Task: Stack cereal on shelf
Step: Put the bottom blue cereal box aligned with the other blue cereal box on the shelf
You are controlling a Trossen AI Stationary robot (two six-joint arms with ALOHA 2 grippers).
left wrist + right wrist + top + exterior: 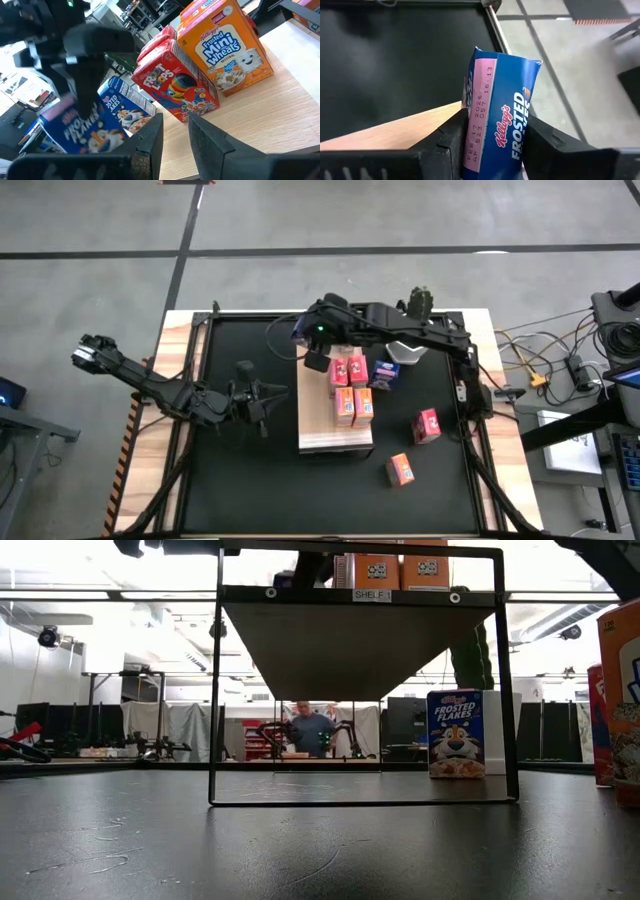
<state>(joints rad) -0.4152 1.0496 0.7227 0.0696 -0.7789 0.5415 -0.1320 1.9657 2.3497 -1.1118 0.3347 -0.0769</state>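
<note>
Blue cereal box [500, 120] clamped between right fingers [452, 140] over shelf [318, 405].

From overhead I see the whole table and both arms, looking straight down. My low camera sits at mat level, facing across into the room. Each wrist camera looks forward past its own fingers, close up. The shelf [335, 412] appears in all four views (from beneath in the low one).

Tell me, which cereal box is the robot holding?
The blue Frosted Flakes box, clamped in the right end effector above the far end of the shelf. The other boxes stand free on the shelf or black mat.
</note>
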